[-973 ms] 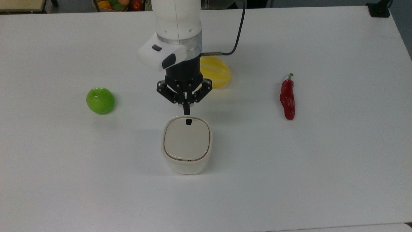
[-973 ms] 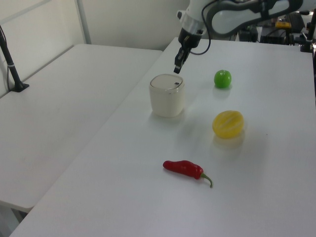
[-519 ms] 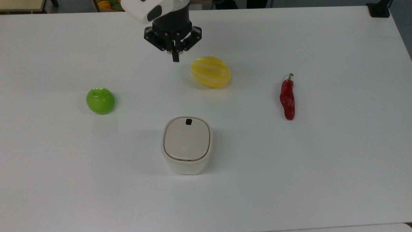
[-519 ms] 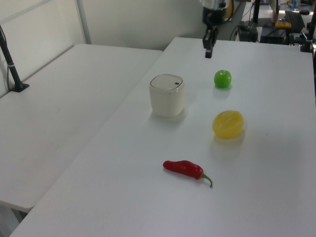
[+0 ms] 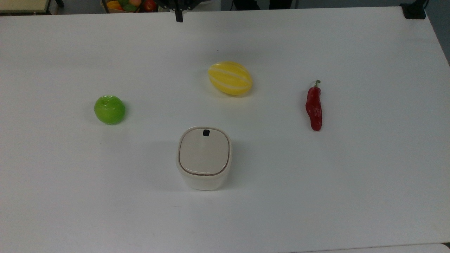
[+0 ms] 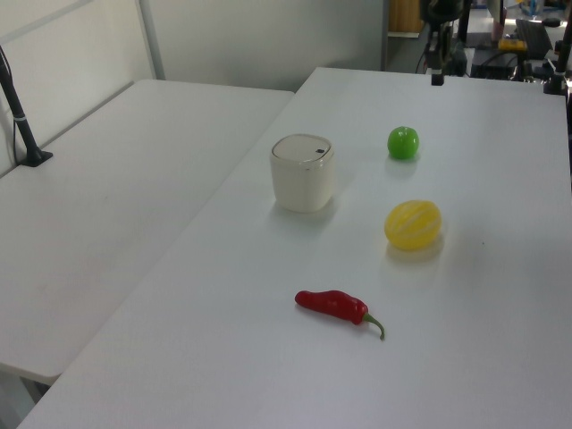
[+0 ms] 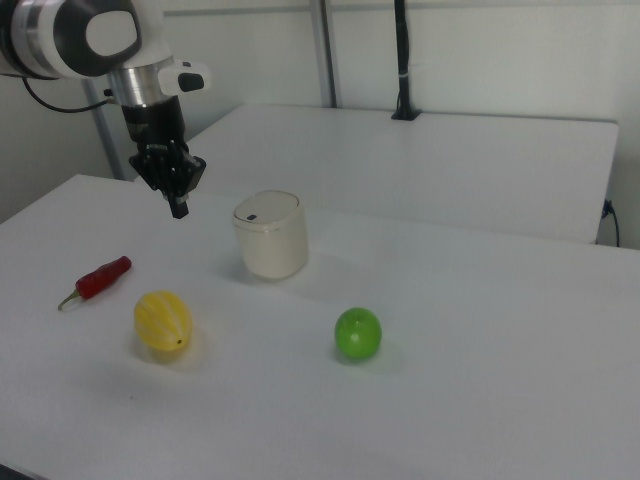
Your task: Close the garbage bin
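**benchrat:** End effector (image 7: pixel 178 207) is seen hanging high over the table (image 5: pixel 351 182), well apart from everything, with its fingers pinched together around nothing. In the top view just the tip is caught at the upper edge.

**lidwatcher:** And the garbage bin (image 5: pixel 204 158)? It's parked near the table's middle in the top view, with the green apple (image 5: pixel 109 109) off to the top view's left, the yellow melon (image 5: pixel 230 78) above it and the red chili (image 5: pixel 313 109) way out on the top view's right.

**benchrat:** Lid (image 5: pixel 204 151) is seen lying flat inside the rim, black button (image 5: pixel 206 132) showing at the edge. So the closing part can probably be called done.

**lidwatcher:** Agreed, it's judged finished or near enough. If a check press were wanted, the lid's centre should be pushed straight down with the closed tips, and the button should be avoided since it'd likely pop things back open. Light force only, so the bin isn't skidded. Otherwise the arm is best kept clear of the melon.
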